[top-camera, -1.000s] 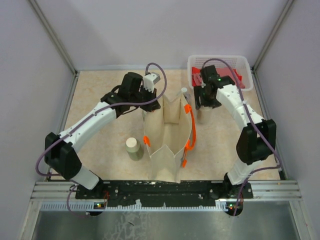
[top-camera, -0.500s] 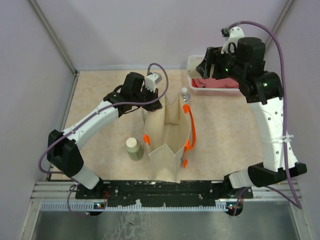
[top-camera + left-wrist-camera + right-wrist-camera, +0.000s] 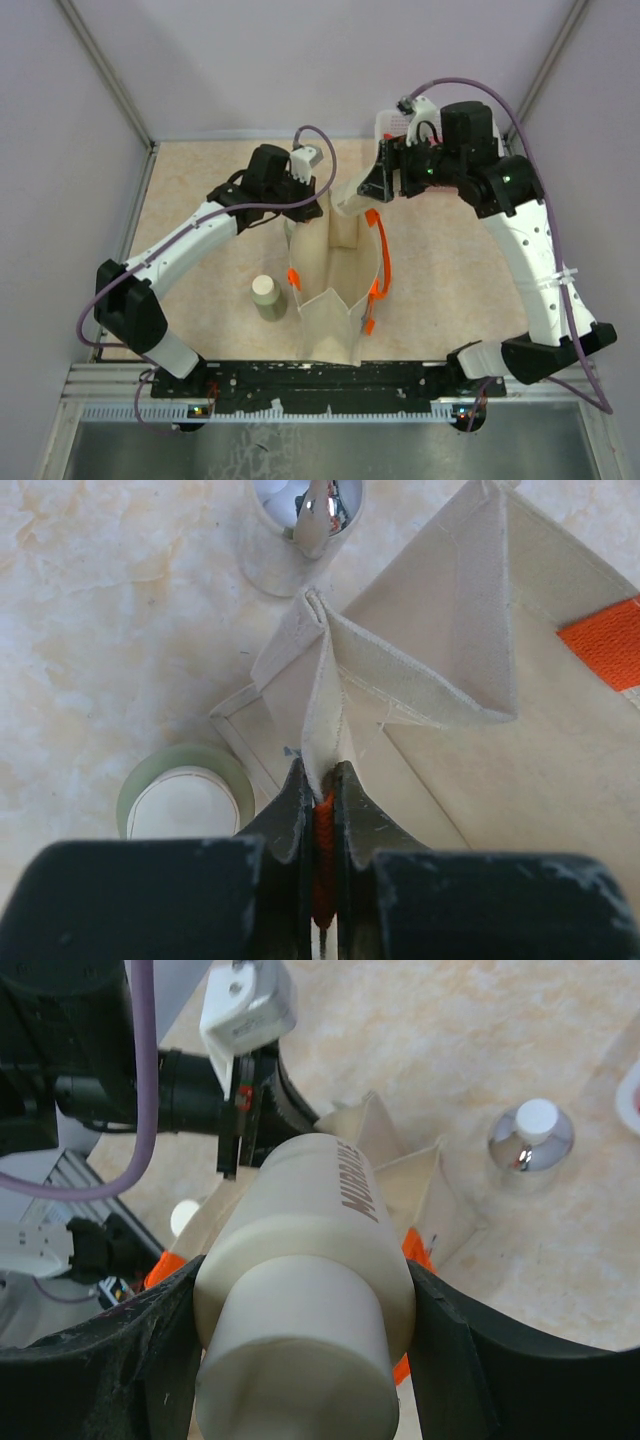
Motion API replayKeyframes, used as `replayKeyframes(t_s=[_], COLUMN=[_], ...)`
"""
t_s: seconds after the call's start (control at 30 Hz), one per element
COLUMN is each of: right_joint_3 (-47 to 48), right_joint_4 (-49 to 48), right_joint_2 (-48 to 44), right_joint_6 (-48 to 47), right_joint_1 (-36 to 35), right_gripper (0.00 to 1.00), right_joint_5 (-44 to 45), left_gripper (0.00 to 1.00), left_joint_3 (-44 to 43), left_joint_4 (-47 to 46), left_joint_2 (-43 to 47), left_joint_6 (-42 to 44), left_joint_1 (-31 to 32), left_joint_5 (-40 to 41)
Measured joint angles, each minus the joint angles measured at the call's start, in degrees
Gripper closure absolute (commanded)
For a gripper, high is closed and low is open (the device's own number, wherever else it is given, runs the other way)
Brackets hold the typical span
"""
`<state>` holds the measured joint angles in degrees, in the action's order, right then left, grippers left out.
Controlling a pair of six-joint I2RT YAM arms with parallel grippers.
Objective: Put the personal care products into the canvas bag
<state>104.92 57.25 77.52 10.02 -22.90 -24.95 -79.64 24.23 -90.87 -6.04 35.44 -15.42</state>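
Observation:
The canvas bag (image 3: pixel 335 285) stands open mid-table with orange handles (image 3: pixel 380 255). My left gripper (image 3: pixel 300 195) is shut on the bag's far-left rim and its orange strap, seen close in the left wrist view (image 3: pixel 322 790). My right gripper (image 3: pixel 378 182) is shut on a cream bottle (image 3: pixel 350 203), held tilted over the bag's far end; the right wrist view shows the fingers round its body (image 3: pixel 310 1250). A sage-green bottle (image 3: pixel 267 295) stands left of the bag and shows in the left wrist view (image 3: pixel 185 802). A small silver bottle (image 3: pixel 530 1140) stands behind the bag (image 3: pixel 300 525).
The white lattice basket (image 3: pixel 384 125) sits at the back right, mostly hidden behind my right arm. Enclosure walls ring the table. The left arm (image 3: pixel 120 1090) and its camera housing (image 3: pixel 250 1000) lie just beyond the held bottle.
My right arm rose from beside the bag, swung past the basket, and now holds the cream bottle over the bag's far end. The left gripper has kept its hold.

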Motion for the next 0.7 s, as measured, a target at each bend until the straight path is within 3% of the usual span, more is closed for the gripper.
replayKeyframes(t_s=[0.33, 0.7], right_joint_3=[-2.6, -13.5], right_joint_4=[2.8, 2.6], right_joint_2=[-0.1, 3.2], right_joint_6=[-0.8, 1.1], right_joint_1=[-10.2, -20.2], right_gripper=[1.00, 1.00], right_joint_5=[3.7, 19.4], left_gripper=[1.00, 1.00], left_joint_3=[-1.2, -1.2], left_joint_4=[2.8, 4.0], left_joint_2=[0.2, 1.5], left_joint_6=[-1.5, -2.4], left_joint_1=[0.2, 0.2], left_joint_5=[3.3, 3.9])
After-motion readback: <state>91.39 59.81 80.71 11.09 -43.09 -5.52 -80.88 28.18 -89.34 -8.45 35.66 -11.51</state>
